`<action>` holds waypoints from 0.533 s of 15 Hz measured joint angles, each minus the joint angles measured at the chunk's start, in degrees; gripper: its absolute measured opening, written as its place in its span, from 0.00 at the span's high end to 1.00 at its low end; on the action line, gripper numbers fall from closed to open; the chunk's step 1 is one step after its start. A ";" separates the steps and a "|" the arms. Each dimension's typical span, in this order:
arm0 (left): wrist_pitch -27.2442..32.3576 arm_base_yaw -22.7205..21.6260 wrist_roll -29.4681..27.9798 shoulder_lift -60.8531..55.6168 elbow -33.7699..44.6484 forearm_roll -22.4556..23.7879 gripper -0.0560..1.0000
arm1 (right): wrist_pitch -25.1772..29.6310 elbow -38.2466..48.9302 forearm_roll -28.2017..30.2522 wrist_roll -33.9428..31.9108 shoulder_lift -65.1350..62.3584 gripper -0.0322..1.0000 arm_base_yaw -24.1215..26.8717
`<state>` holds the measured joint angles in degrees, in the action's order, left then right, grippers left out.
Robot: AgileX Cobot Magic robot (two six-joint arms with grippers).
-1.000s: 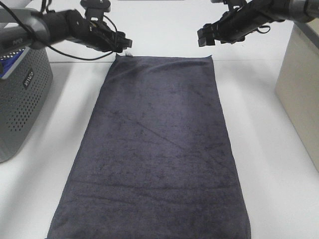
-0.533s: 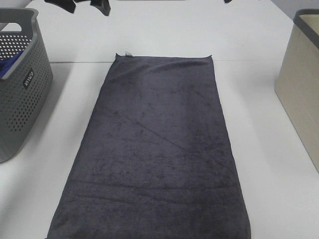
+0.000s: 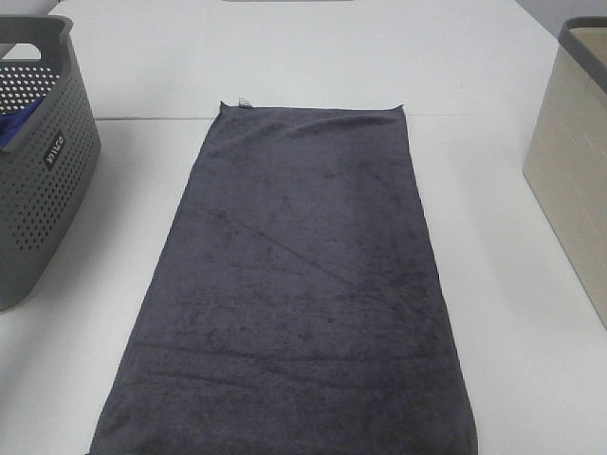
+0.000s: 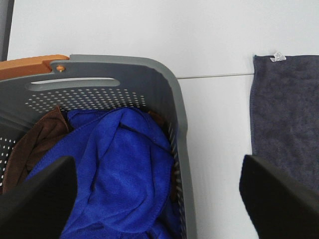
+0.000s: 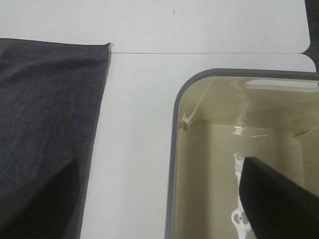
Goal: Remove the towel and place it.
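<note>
The dark charcoal-grey towel (image 3: 303, 284) lies flat and spread out lengthwise on the white table, with its small pale tag (image 3: 245, 102) at the far left corner. Neither arm shows in the exterior high view. In the left wrist view the towel's tagged corner (image 4: 289, 124) lies off to one side, and my left gripper (image 4: 159, 204) is open and empty, high above the grey basket. In the right wrist view the towel's other far corner (image 5: 45, 109) shows, and my right gripper (image 5: 159, 209) is open and empty, high above the table beside the beige bin.
A grey perforated basket (image 3: 47, 171) stands at the left, holding a blue cloth (image 4: 114, 164) and a brown cloth (image 4: 35, 144). A beige bin (image 3: 569, 171) with a grey rim (image 5: 174, 149) stands at the right. White table surrounds the towel.
Both arms have pulled back from the towel's far corners and left the exterior view. The towel lies flat as before.
</note>
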<state>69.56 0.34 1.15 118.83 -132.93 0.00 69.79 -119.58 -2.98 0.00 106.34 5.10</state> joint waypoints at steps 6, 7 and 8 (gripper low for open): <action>-0.23 0.06 0.00 -16.39 21.14 -0.97 0.16 | -0.06 21.66 -0.57 0.00 -19.88 0.16 0.00; -1.55 0.06 0.00 -21.77 27.50 -0.97 0.16 | -0.06 27.22 -0.57 0.00 -25.50 0.16 0.00; -3.44 0.06 0.00 -27.56 34.61 -1.03 0.16 | -0.06 31.97 -0.57 0.00 -30.65 0.16 0.00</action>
<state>66.12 0.40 1.15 91.27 -98.32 -1.03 69.73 -87.61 -3.55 0.00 75.69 5.10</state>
